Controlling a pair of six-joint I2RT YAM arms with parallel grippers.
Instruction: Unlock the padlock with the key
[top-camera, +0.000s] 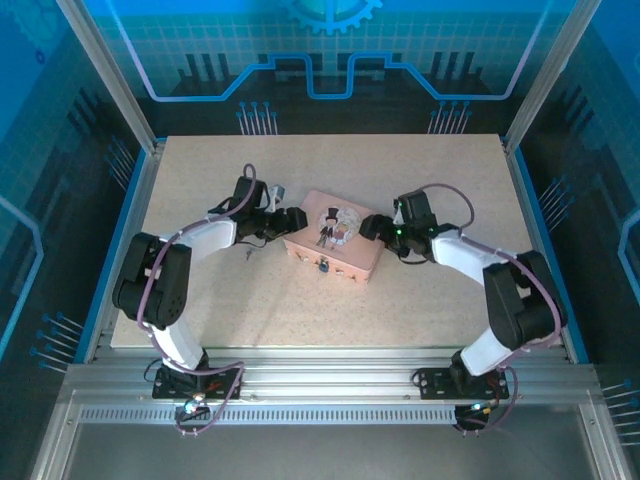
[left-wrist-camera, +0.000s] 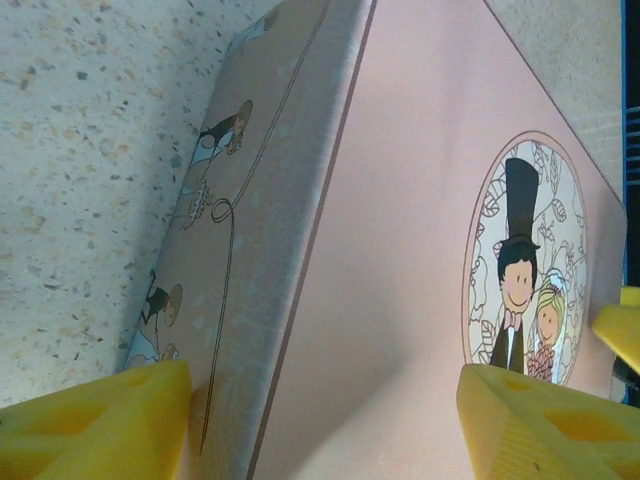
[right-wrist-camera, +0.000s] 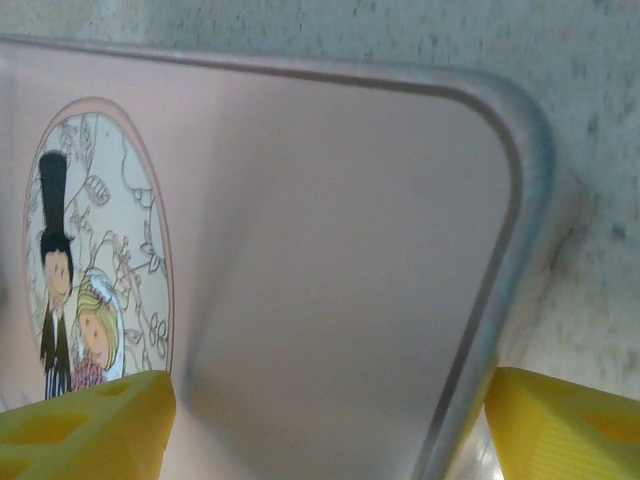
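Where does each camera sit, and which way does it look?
Top external: above and behind the arms, looking down at the table; both arms show, left gripper and right gripper flanking the pink tin.
Left wrist: on the left wrist, facing the tin's side and lid; yellow fingers below.
Right wrist: on the right wrist, facing a lid corner; yellow fingers below.
Wrist views share the lid's couple picture.
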